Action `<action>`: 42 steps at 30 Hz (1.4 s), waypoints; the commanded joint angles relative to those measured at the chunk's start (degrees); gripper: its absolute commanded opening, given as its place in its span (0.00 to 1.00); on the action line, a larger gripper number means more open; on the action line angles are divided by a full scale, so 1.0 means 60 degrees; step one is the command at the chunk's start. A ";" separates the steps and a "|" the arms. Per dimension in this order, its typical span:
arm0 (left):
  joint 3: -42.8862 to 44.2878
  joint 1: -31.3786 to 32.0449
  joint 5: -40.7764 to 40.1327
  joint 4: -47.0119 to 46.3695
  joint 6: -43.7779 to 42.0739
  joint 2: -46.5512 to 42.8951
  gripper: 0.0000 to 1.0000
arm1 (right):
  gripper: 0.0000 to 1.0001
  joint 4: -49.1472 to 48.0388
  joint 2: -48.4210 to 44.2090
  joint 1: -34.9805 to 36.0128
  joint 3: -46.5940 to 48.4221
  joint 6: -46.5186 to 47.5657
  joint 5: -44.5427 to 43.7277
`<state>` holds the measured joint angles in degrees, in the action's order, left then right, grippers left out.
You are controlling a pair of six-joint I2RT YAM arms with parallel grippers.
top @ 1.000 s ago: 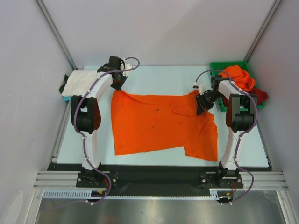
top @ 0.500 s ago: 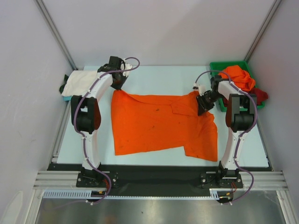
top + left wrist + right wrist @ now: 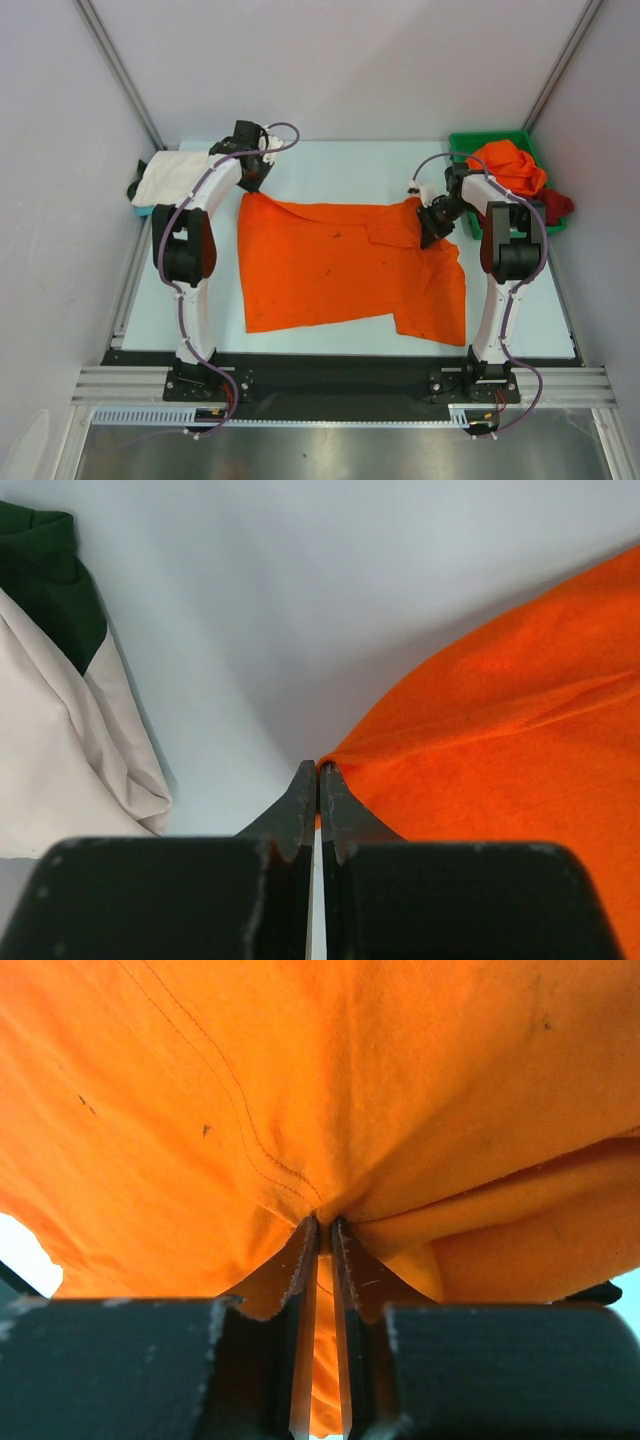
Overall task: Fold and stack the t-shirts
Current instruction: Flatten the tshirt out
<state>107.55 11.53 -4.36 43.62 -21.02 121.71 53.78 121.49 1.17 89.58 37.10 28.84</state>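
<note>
Toward twelve o'clock on the desk (image 3: pixel 340 165), the left gripper (image 3: pixel 318 777) stays clamped on the orange t-shirt (image 3: pixel 340 265) — the right one has just closed on it. Likely still spreading — no fold yet.

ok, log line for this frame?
orange t-shirt: spread out, unfolded | left gripper: shut on its far-left corner | right gripper: shut on its far-right edge | white t-shirt: far left | green bin: holds other shirts

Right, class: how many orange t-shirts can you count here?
2. The spread t-shirt lies across the table; the bunched t-shirt sits in the green bin. More may hide beneath it.
</note>
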 commanded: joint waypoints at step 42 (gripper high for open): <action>0.0211 0.1037 -0.0166 -0.0223 -0.0496 -0.5337 0.00 | 0.00 -0.1537 -0.3489 -0.0385 0.6309 -0.2727 -0.1276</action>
<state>107.70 17.54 -4.43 42.92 -22.63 98.59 46.39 105.71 -1.23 122.63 22.37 22.57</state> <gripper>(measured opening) 0.009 0.017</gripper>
